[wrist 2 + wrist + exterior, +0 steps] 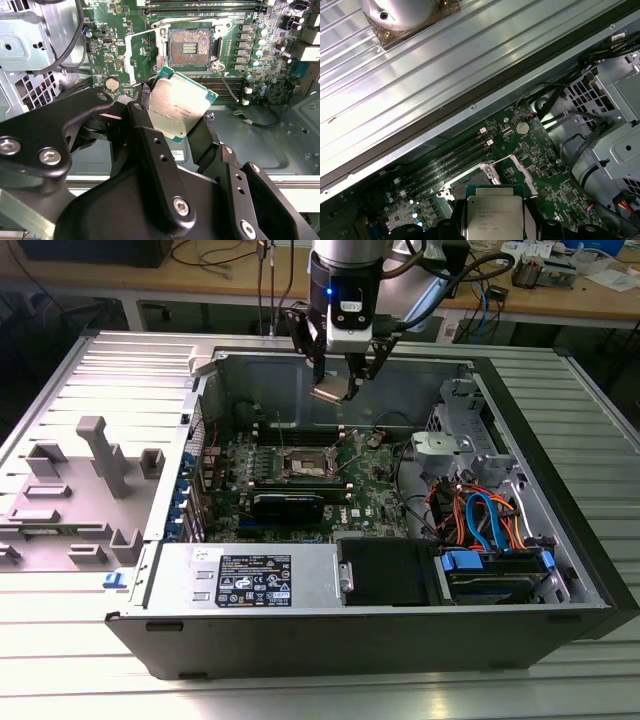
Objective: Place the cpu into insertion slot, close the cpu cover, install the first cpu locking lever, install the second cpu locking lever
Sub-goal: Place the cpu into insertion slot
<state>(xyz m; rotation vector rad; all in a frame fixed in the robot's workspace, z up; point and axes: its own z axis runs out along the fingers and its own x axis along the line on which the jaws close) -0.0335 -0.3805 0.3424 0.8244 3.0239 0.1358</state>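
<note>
Hand [338,388] clamped on cpu [180,102], hovering above insertion slot [192,45]; cpu cover [131,52] flipped open.

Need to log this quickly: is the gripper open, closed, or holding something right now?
Gripper: closed, holding the cpu.

Cpu [180,105] aloft above the insertion slot [192,45]

A ribbed metal table [60,680] fronts a cluttered wooden bench [90,282].
</note>
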